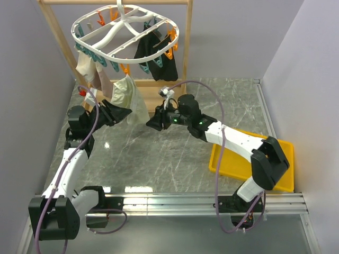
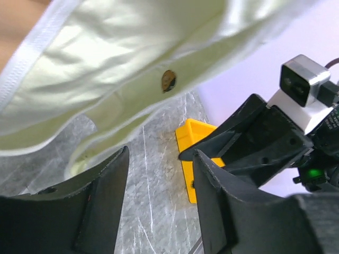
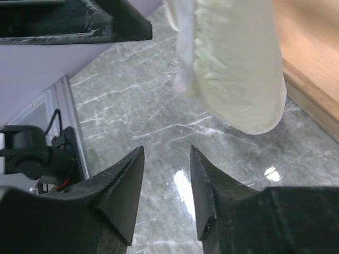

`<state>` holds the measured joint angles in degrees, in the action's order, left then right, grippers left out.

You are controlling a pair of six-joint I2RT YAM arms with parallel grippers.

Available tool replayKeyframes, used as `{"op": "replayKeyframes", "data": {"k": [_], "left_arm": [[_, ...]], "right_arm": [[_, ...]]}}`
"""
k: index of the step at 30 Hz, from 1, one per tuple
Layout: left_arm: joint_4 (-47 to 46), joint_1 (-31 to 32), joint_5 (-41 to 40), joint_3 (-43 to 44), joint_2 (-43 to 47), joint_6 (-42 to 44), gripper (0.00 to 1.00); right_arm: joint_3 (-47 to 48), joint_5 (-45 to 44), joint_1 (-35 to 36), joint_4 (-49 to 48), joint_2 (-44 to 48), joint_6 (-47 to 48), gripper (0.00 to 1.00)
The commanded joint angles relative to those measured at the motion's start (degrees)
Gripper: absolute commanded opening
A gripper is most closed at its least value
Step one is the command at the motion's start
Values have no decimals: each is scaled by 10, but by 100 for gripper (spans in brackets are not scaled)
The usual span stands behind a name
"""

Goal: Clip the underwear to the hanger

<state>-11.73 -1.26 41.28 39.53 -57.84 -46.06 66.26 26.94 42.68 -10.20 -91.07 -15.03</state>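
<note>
The white hanger [image 1: 127,33] hangs from the wooden rack, ringed with teal and orange clips. The cream underwear [image 1: 129,96] dangles below its front edge, its top at an orange clip [image 1: 125,69]. My left gripper [image 1: 125,112] is open just left of the cloth's lower part, holding nothing. My right gripper [image 1: 150,123] is open just right of it, also with nothing in it. The left wrist view has the underwear [image 2: 106,58], with its dark spot, above the open left gripper [image 2: 161,153]. In the right wrist view the underwear [image 3: 238,69] hangs beyond the open right gripper [image 3: 167,149].
A black garment [image 1: 156,55] and a beige-pink cloth [image 1: 91,71] hang from other clips. The wooden rack [image 1: 186,53] stands at the back. A yellow tray [image 1: 249,159] lies at the right under the right arm. Pale purple walls close both sides.
</note>
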Motion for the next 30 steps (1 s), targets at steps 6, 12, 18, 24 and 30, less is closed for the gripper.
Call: {"op": "replayKeyframes", "data": {"k": [6, 12, 18, 24, 30], "left_arm": [[-9, -6, 59, 27, 74, 87, 57], [2, 8, 73, 68, 92, 184, 58], [-11, 109, 0, 109, 83, 312, 59], [-69, 254, -172, 122, 37, 423, 58], [-179, 390, -352, 157, -52, 511, 56]], "right_arm": [[-47, 8, -32, -32, 120, 2, 57], [-58, -8, -79, -44, 174, -11, 62], [3, -6, -139, -48, 160, -15, 61], [71, -8, -186, -57, 123, -18, 58], [122, -18, -219, -62, 95, -34, 58]]}}
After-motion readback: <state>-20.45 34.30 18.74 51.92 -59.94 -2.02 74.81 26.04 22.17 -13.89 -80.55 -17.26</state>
